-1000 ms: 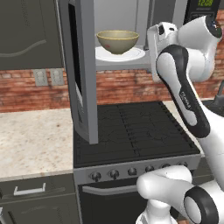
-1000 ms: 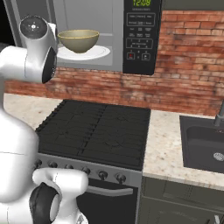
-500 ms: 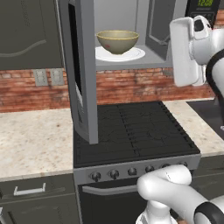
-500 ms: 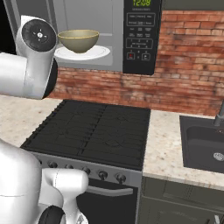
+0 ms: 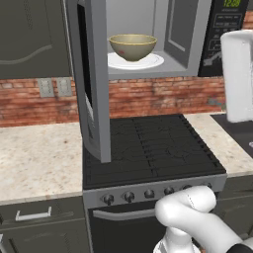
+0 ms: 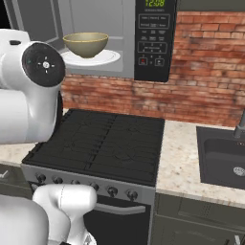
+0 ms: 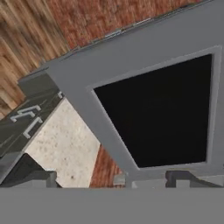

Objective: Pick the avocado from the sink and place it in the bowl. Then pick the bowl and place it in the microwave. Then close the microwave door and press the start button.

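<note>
A: Item one, step in hand?

B: Closing the microwave door (image 5: 94,74). The bowl (image 5: 132,46) already sits on the white plate (image 5: 148,62) inside the microwave (image 6: 119,38); I can't make out the avocado.

A: Pincer?

B: Spread wide, pinching nothing, facing the door's dark window (hand view). Next I'd push the panel shut, then press start on the keypad (image 6: 152,45).

A: Surroundings?

B: Black stove (image 5: 153,148), speckled tabletop (image 5: 39,158), brick wall (image 6: 206,62), sink (image 6: 222,155) at right.

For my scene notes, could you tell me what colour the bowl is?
The bowl is olive-tan, seen best in the right base view.
</note>
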Controlling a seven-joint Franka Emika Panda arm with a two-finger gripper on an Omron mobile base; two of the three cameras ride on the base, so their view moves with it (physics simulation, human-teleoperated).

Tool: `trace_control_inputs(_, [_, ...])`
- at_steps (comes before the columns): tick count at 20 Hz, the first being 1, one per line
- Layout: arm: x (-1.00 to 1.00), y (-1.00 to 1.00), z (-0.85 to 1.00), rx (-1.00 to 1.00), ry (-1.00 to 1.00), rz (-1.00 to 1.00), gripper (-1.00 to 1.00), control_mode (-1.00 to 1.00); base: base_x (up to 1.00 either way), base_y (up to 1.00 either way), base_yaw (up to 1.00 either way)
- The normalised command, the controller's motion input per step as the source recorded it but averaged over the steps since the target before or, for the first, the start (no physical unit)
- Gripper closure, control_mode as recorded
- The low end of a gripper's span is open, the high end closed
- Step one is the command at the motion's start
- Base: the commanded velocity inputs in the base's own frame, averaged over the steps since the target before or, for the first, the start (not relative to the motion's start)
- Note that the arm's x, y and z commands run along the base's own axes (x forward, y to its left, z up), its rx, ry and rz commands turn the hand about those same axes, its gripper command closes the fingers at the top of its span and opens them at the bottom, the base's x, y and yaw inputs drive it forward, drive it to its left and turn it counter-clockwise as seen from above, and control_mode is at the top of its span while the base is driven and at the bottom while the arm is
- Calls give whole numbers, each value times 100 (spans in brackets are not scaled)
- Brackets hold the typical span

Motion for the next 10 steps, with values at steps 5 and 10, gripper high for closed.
trace_control_inputs(5, [-100, 6, 0, 1, -4, 18, -100, -100, 0, 0, 0])
trace_control_inputs(10, [-100, 27, 0, 1, -3, 10, -100, -100, 0, 0, 0])
